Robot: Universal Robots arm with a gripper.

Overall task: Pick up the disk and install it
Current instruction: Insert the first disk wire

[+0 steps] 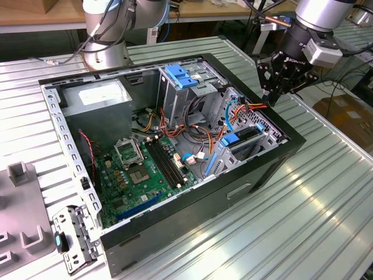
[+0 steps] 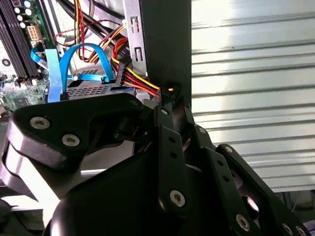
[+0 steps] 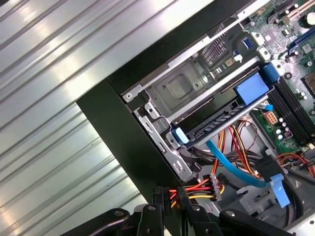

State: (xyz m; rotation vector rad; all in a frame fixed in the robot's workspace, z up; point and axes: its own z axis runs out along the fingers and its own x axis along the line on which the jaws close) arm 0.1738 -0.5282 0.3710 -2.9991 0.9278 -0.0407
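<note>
**Already in its bay: disk seated, jaws at the power plug**

The disk (image 3: 216, 118) lies flat in the slot of the grey stamped-steel drive cage (image 3: 182, 88), at the centre of the first wrist view. Its bright blue plastic bracket sits flush with the cage mouth. I judge it pushed home, so that its rear connectors face the cabling. In the exterior view that slot is at right-centre of the frame, in a corner of the open black computer case (image 1: 175, 233). The case lies on its side on the ribbed aluminium counter (image 1: 326, 192), which leaves the bays reachable from above.

The arm (image 1: 317, 17) hangs over that corner from the upper right. Its black jaws are drawn almost together. As far as the crowded bottom edge of the first wrist view lets me tell, they pinch the small black power plug (image 3: 165, 192) that ends the red, yellow and black wires (image 3: 199, 186). The plug is held just beside the case wall, near the disk's back. A flat, glossy blue data cable (image 3: 231, 164) loops between them.
</note>
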